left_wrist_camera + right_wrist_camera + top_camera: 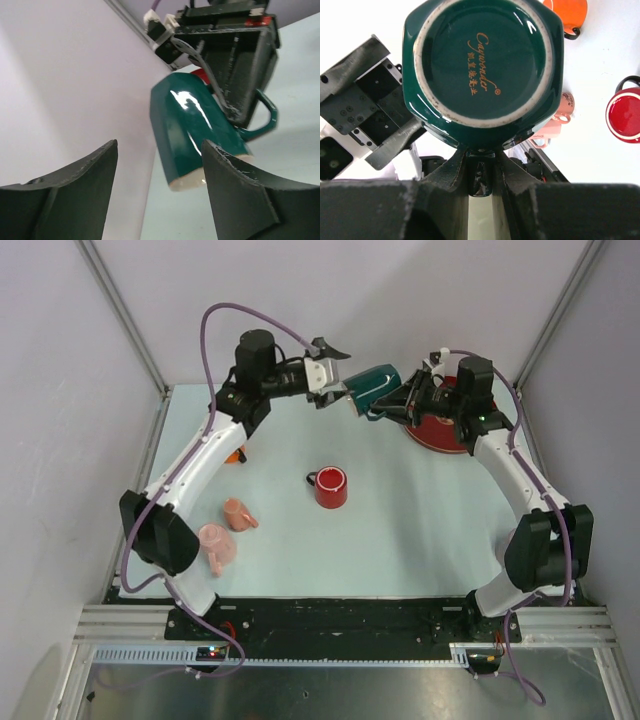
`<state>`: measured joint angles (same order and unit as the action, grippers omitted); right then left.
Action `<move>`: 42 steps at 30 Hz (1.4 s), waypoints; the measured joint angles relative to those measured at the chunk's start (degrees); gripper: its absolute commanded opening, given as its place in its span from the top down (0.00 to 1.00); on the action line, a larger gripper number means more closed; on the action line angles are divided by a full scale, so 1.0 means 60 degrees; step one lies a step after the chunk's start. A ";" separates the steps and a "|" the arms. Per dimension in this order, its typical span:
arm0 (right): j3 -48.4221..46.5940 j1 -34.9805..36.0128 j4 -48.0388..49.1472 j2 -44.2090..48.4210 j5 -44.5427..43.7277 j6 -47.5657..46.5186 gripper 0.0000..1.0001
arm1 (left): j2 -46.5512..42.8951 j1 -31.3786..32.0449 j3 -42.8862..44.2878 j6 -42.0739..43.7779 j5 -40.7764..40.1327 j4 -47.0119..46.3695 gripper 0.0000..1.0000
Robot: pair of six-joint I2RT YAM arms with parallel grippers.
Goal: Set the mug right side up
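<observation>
Aloft over the pale, white-walled table (pixel 400 540), right gripper (pixel 388 404) clamps the mug (pixel 372 386); left gripper (pixel 342 375) gapes.

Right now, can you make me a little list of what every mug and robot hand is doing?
green mug: in the air, tipped sideways, held by its handle
right gripper: shut on the green mug's handle
left gripper: open, beside the green mug
red mug: upside down on the table
pink mugs: two, at the table's left side
</observation>
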<state>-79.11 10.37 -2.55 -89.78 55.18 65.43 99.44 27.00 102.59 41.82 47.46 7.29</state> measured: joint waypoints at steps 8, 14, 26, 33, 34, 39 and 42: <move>0.0000 0.0124 -0.0102 0.0058 -0.0295 -0.0095 1.00 | -0.0958 -0.0561 -0.1453 0.0546 0.0528 0.0076 0.25; 0.0000 0.0182 -0.0098 0.0117 -0.0295 -0.0095 1.00 | -0.0991 -0.0557 -0.1541 0.1464 0.0127 0.0164 0.28; -0.0310 0.0240 -0.0113 0.0124 -0.0102 -0.0168 1.00 | -0.0688 0.0040 -0.1202 0.1905 -0.0627 -0.0015 0.43; -0.0517 0.0382 -0.0015 0.0124 0.0222 -0.0098 1.00 | -0.0364 0.0219 -0.1486 0.2929 -0.0994 -0.1100 0.93; -0.0517 0.0375 -0.0062 0.0124 0.0178 -0.0157 1.00 | -0.0364 0.0251 -0.1628 0.3027 -0.1027 -0.1388 0.96; -0.0517 0.0295 -0.0222 0.0080 0.0197 -0.0736 0.51 | -0.0612 0.0361 -0.2226 0.3042 -0.1217 -0.2382 1.00; -0.0521 0.0182 -0.0878 0.0164 0.0335 -0.1450 0.22 | -0.0838 0.0433 -0.2728 0.3060 -0.1486 -0.2448 1.00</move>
<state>-82.24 11.46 -7.81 -88.79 57.19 56.73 94.41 29.61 86.21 60.18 38.54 -7.40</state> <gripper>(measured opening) 0.553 0.153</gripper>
